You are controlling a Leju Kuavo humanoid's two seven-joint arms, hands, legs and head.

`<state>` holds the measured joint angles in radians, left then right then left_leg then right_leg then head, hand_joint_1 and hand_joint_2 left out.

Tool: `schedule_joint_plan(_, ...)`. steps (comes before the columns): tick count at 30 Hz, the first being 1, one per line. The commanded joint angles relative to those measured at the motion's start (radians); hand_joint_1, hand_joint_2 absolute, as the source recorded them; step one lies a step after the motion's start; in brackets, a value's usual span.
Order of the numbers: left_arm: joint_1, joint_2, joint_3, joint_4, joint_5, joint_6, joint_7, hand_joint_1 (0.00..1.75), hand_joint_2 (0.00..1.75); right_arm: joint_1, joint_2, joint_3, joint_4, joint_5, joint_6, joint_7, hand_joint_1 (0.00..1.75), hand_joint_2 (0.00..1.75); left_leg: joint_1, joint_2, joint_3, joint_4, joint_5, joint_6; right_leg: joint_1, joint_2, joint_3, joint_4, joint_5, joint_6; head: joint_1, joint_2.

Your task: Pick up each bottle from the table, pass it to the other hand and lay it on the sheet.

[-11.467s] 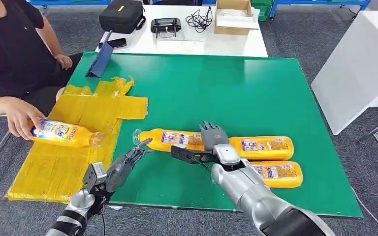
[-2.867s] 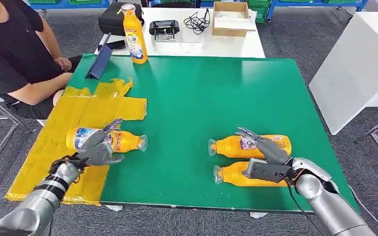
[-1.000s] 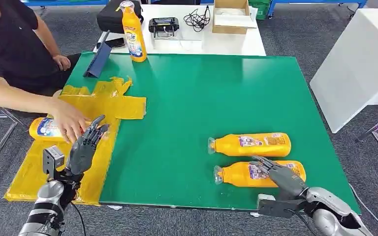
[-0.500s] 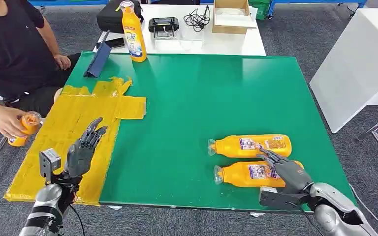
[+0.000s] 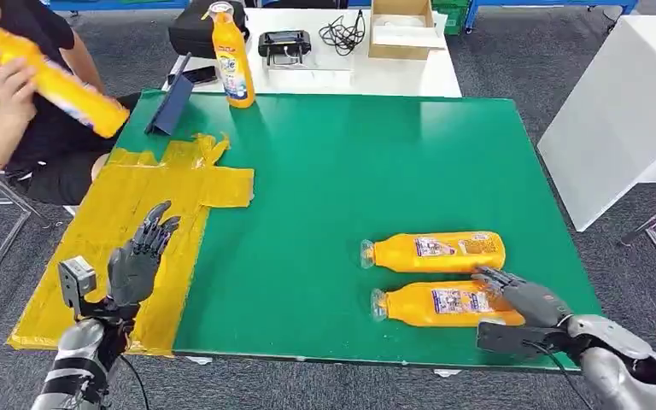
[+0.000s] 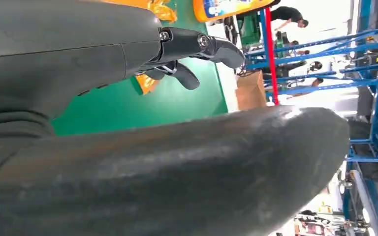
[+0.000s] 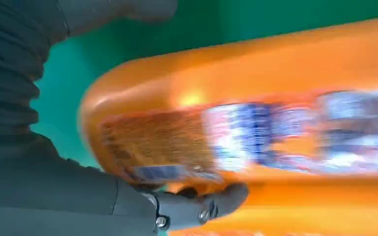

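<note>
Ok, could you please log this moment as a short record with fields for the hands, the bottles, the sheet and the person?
left hand: raised above the yellow sheet, fingers spread, holding nothing
right hand: fingers resting on the near bottle, not yet closed around it
far bottle: lying on the green table, beside the near one
upright bottle: standing at the table's far edge
person's hand: holds another orange bottle up, off the table

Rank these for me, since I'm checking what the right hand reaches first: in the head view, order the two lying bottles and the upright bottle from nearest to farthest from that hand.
1. Near lying bottle, right under the right hand.
2. Far lying bottle, just beyond the first.
3. Upright bottle, at the table's far left edge.
</note>
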<state>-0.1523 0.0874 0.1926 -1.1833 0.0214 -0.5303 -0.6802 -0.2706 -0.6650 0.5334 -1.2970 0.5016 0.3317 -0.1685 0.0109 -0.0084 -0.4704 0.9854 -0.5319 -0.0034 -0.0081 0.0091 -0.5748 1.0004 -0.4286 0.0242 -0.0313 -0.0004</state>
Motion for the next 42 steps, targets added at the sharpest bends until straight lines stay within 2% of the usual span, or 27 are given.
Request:
schedule_joint_plan(1, -0.131, -0.036, -0.042, 0.169, -0.004, -0.002, -0.012, 0.0, 0.0, -0.081, -0.174, 0.269, 0.126, -0.048, 0.101, 0.054, 1.75, 1.75, 0.0, -0.006, 0.001, -0.001, 0.001, 0.001, 0.0, -0.006, 0.004, -0.003, 0.0, 0.0, 0.0, 0.0)
schedule_joint_plan(6, -0.124, -0.031, -0.041, 0.163, -0.001, -0.003, -0.016, 0.0, 0.0, -0.092, -0.168, 0.276, 0.121, -0.049, 0.098, 0.057, 1.75, 1.75, 0.001, -0.001, 0.003, -0.003, 0.0, 0.001, 0.001, -0.003, 0.005, -0.004, 0.001, 0.0, 0.0, 0.0)
schedule_joint_plan(11, -0.127, -0.032, -0.044, 0.165, 0.002, -0.009, -0.018, 0.0, 0.0, -0.075, -0.155, 0.283, 0.138, -0.052, 0.101, 0.07, 1.75, 1.75, 0.001, -0.003, 0.003, -0.003, 0.001, 0.001, 0.002, -0.005, 0.005, -0.005, 0.001, 0.0, 0.0, 0.0)
schedule_joint_plan(13, -0.153, -0.035, -0.053, 0.195, 0.006, -0.019, -0.018, 0.0, 0.0, -0.028, -0.058, 0.285, 0.266, -0.009, 0.033, 0.07, 1.75, 1.75, 0.002, -0.003, 0.003, -0.002, 0.0, 0.001, 0.002, -0.003, 0.005, -0.004, 0.001, 0.0, 0.0, 0.0)
schedule_joint_plan(15, -0.194, -0.044, -0.065, 0.24, 0.009, -0.024, -0.016, 0.0, 0.0, -0.018, 0.128, 0.295, 0.538, 0.103, -0.091, 0.052, 1.75, 1.75, 0.004, -0.004, 0.007, -0.004, 0.001, 0.001, 0.005, -0.005, 0.01, -0.008, 0.002, -0.001, 0.0, 0.0)
schedule_joint_plan(17, -0.227, -0.052, -0.083, 0.273, 0.004, -0.015, -0.017, 0.0, 0.0, -0.043, 0.266, 0.295, 0.75, 0.163, -0.177, 0.032, 1.75, 1.75, 0.007, -0.004, 0.011, -0.009, 0.003, 0.001, 0.008, -0.005, 0.016, -0.015, 0.005, -0.001, 0.0, 0.0)
schedule_joint_plan(19, -0.251, -0.055, -0.098, 0.295, 0.004, -0.014, -0.018, 0.0, 0.0, -0.056, 0.306, 0.273, 0.807, 0.156, -0.195, 0.013, 1.75, 1.75, 0.013, 0.006, 0.017, -0.004, -0.004, -0.002, 0.013, 0.005, 0.023, -0.013, 0.003, -0.001, 0.001, 0.0)
schedule_joint_plan(21, -0.254, -0.054, -0.107, 0.291, 0.006, -0.005, -0.018, 0.0, 0.0, -0.073, 0.325, 0.211, 0.812, 0.116, -0.219, -0.026, 1.75, 1.75, 0.017, 0.01, 0.021, -0.008, -0.002, -0.002, 0.017, 0.009, 0.028, -0.024, 0.01, 0.0, 0.001, 0.0)
schedule_joint_plan(23, -0.237, -0.047, -0.106, 0.268, 0.012, -0.003, -0.018, 0.0, 0.0, -0.079, 0.357, 0.102, 0.768, 0.014, -0.239, -0.121, 1.75, 1.75, 0.024, 0.024, 0.015, -0.003, -0.002, -0.004, 0.025, 0.022, 0.022, -0.027, 0.019, -0.003, 0.001, 0.0)
schedule_joint_plan(24, -0.223, -0.046, -0.1, 0.251, 0.02, -0.002, -0.016, 0.0, 0.0, -0.065, 0.385, 0.024, 0.717, -0.053, -0.27, -0.209, 1.75, 1.75, 0.026, 0.028, 0.007, 0.001, -0.002, -0.002, 0.027, 0.025, 0.016, -0.027, 0.021, -0.005, 0.002, 0.0)
schedule_joint_plan(25, -0.204, -0.045, -0.093, 0.222, 0.029, -0.001, -0.012, 0.0, 0.0, -0.053, 0.426, -0.04, 0.66, -0.099, -0.289, -0.261, 1.75, 1.75, 0.029, 0.033, 0.007, 0.002, -0.001, -0.001, 0.029, 0.03, 0.017, -0.028, 0.022, -0.006, 0.002, 0.0)
schedule_joint_plan(26, -0.179, -0.048, -0.082, 0.18, 0.039, 0.0, 0.002, 0.0, 0.0, -0.037, 0.483, -0.095, 0.555, -0.132, -0.313, -0.31, 1.75, 1.75, 0.035, 0.041, 0.016, 0.018, -0.021, -0.004, 0.035, 0.036, 0.016, -0.017, 0.001, -0.012, 0.003, 0.0)
schedule_joint_plan(27, -0.163, -0.054, -0.073, 0.145, 0.044, 0.005, 0.019, 0.0, 0.0, -0.014, 0.532, -0.146, 0.447, -0.156, -0.309, -0.353, 1.75, 1.75, 0.036, 0.045, 0.014, 0.018, -0.022, 0.0, 0.036, 0.036, 0.014, -0.017, 0.002, -0.011, 0.003, 0.0)
schedule_joint_plan(29, -0.147, -0.072, -0.064, 0.084, 0.037, 0.04, 0.073, 0.0, 0.0, 0.029, 0.603, -0.18, 0.194, -0.159, -0.298, -0.386, 1.75, 1.75, 0.035, 0.052, -0.001, 0.016, -0.012, 0.001, 0.033, 0.04, 0.004, -0.021, 0.018, -0.005, 0.005, 0.0)
schedule_joint_plan(30, -0.148, -0.079, -0.067, 0.073, 0.027, 0.064, 0.093, 0.0, 0.0, 0.043, 0.622, -0.198, 0.101, -0.176, -0.279, -0.381, 1.75, 1.75, 0.029, 0.055, 0.013, 0.002, 0.002, -0.001, 0.025, 0.042, 0.019, -0.027, 0.034, -0.001, 0.004, 0.0)
schedule_joint_plan(31, -0.154, -0.088, -0.066, 0.074, 0.022, 0.084, 0.114, 0.0, 0.0, 0.046, 0.628, -0.201, 0.029, -0.181, -0.263, -0.382, 1.75, 1.75, 0.027, 0.056, 0.007, -0.002, 0.003, -0.001, 0.022, 0.042, 0.01, -0.028, 0.038, -0.002, 0.004, 0.0)
schedule_joint_plan(32, -0.165, -0.095, -0.07, 0.084, 0.027, 0.093, 0.127, 0.0, 0.0, 0.038, 0.639, -0.219, -0.038, -0.219, -0.221, -0.385, 1.75, 1.75, 0.023, 0.054, 0.005, -0.01, 0.011, -0.002, 0.017, 0.04, 0.006, -0.032, 0.041, -0.005, 0.002, 0.0)
schedule_joint_plan(34, -0.18, -0.104, -0.077, 0.111, 0.039, 0.104, 0.129, 0.0, 0.0, 0.007, 0.655, -0.25, -0.084, -0.271, -0.155, -0.374, 1.75, 1.75, 0.018, 0.043, 0.0, -0.007, 0.012, -0.001, 0.015, 0.03, 0.002, -0.026, 0.035, -0.002, 0.001, 0.0)
schedule_joint_plan(35, -0.18, -0.104, -0.077, 0.115, 0.041, 0.104, 0.128, 0.0, 0.0, -0.001, 0.656, -0.254, -0.084, -0.275, -0.148, -0.372, 1.75, 1.75, 0.018, 0.035, -0.001, -0.004, 0.013, -0.001, 0.015, 0.023, -0.001, -0.023, 0.034, -0.001, 0.001, 0.0)
schedule_joint_plan(38, -0.179, -0.101, -0.077, 0.122, 0.045, 0.105, 0.124, 0.0, 0.0, -0.006, 0.656, -0.263, -0.062, -0.276, -0.137, -0.382, 1.75, 1.75, 0.017, 0.016, -0.016, -0.005, 0.021, -0.003, 0.015, 0.003, -0.011, -0.023, 0.034, 0.0, 0.002, 0.0)
schedule_joint_plan(42, -0.18, -0.102, -0.078, 0.135, 0.054, 0.101, 0.124, 0.0, 0.0, -0.035, 0.684, -0.261, -0.006, -0.26, -0.13, -0.387, 1.75, 1.75, 0.018, 0.017, -0.019, -0.006, 0.021, -0.004, 0.015, 0.005, -0.013, -0.024, 0.035, 0.0, 0.002, 0.0)
